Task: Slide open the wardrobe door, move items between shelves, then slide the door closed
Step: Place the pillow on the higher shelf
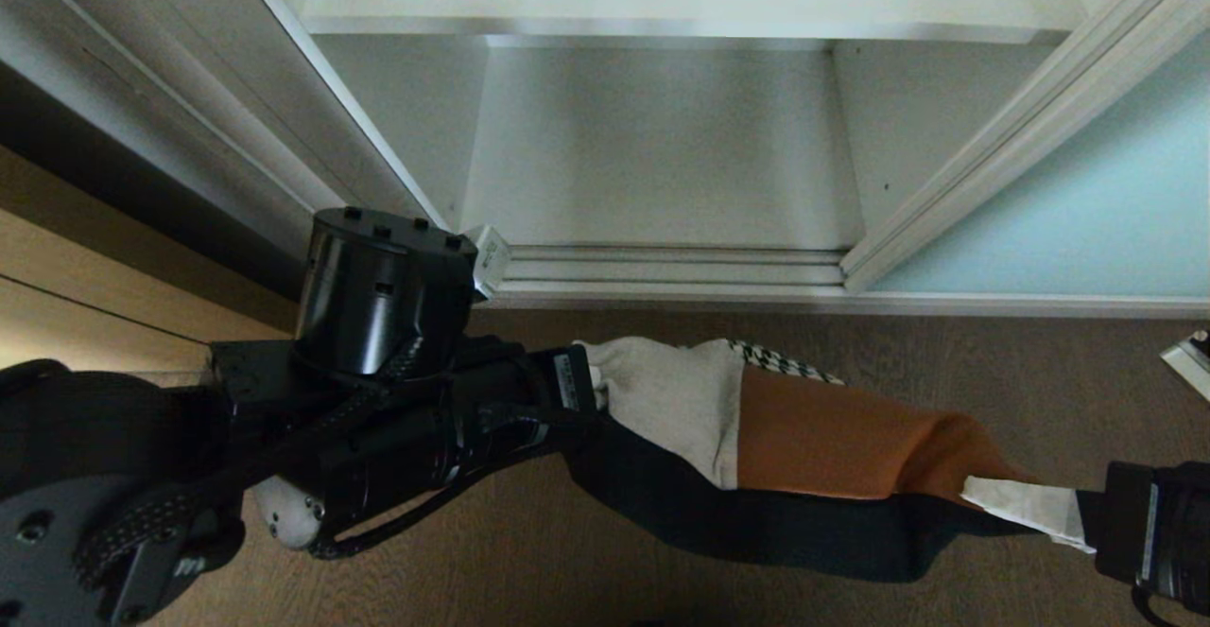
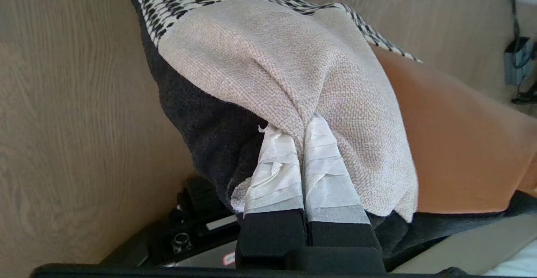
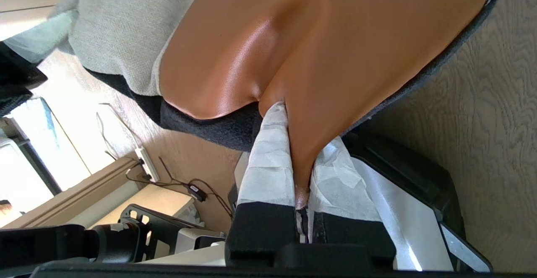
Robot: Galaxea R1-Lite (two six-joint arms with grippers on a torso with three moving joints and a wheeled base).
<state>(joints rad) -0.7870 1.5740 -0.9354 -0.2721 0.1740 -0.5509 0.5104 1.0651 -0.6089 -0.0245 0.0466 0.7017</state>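
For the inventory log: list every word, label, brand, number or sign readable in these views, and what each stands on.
No text can be read in any view.
Small white label on the black left arm housing: print too small to read.
White label strip on the black right arm housing: blurred, unreadable.
Small red-and-white sticker on the black robot base: too small to read.
Soft patchwork cushion of cream, rust-orange and houndstooth panels: no lettering.

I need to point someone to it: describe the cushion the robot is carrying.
In front of the open white wardrobe, above the wood floor, hangs a patchwork cushion, stretched between the left gripper and the right gripper. Cream, rust-orange and houndstooth panels on a dark back mark it.
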